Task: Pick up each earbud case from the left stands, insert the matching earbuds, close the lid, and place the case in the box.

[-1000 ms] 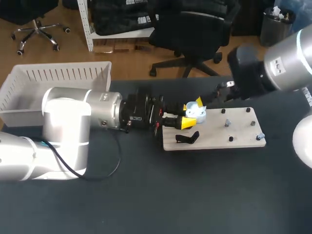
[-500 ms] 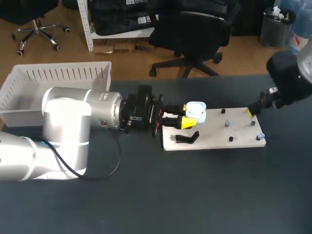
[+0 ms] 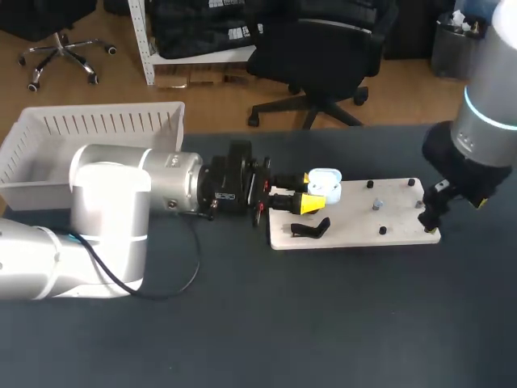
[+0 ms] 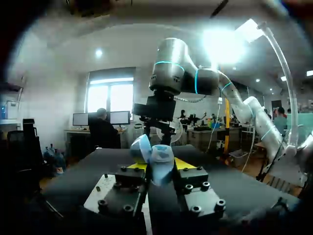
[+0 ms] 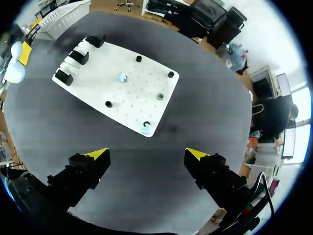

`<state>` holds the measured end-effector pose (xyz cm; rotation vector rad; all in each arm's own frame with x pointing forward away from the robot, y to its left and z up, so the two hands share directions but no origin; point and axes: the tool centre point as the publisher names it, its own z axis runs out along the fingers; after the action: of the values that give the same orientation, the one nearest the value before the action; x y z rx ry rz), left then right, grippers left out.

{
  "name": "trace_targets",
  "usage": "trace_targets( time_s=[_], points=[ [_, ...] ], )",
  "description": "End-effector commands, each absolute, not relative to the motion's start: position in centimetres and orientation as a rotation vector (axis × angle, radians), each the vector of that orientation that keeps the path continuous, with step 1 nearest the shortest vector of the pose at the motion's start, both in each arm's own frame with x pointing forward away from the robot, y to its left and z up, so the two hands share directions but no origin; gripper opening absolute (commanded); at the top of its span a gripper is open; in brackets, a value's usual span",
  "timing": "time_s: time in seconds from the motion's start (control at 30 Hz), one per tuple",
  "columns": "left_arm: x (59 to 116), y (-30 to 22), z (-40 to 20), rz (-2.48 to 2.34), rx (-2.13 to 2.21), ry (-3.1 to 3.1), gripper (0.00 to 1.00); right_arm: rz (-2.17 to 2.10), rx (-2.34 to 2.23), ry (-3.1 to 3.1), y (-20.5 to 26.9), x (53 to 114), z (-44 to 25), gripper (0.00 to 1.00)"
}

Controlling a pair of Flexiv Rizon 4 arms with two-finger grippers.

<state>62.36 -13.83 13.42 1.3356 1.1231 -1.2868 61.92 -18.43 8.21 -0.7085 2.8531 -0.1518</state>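
Note:
A white earbud case [image 3: 325, 184] with its lid up hangs over the left end of the pale board [image 3: 355, 222]. My left gripper [image 3: 305, 192] is shut on it from two sides. In the left wrist view the case [image 4: 155, 161] sits between the yellow fingertips [image 4: 138, 167]. My right gripper [image 3: 430, 217] is over the board's right end, open and empty. Its wrist view looks down between its own wide-apart tips [image 5: 146, 154] at the board [image 5: 98, 81]. Two small pale earbuds [image 5: 122, 77] [image 5: 145, 129] rest on that board. The case [image 5: 14, 68] shows beyond the board's far end.
Black stands [image 3: 311, 229] [image 5: 78, 56] sit at the board's left end, with small black pegs [image 5: 139, 59] across it. A white slatted box [image 3: 89, 133] stands at the table's back left. Dark table [image 3: 323, 323] stretches in front of the board.
My right arm has pulled away from the case and swung to the board's right end, coming down over it. The left gripper and the case have not moved.

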Motion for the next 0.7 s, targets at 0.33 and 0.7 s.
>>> trace_targets(
  time_s=[0.33,0.7],
  points=[
    [62.5,-13.9,13.3,-1.288,1.335,1.12,0.0,-0.063,-0.689,2.867,-17.6,63.9,5.3,0.97],
    [62.5,-13.9,13.3,-1.288,1.335,1.12,0.0,-0.052,-0.682,2.89,-17.6,63.9,4.0,0.65]
  ],
)
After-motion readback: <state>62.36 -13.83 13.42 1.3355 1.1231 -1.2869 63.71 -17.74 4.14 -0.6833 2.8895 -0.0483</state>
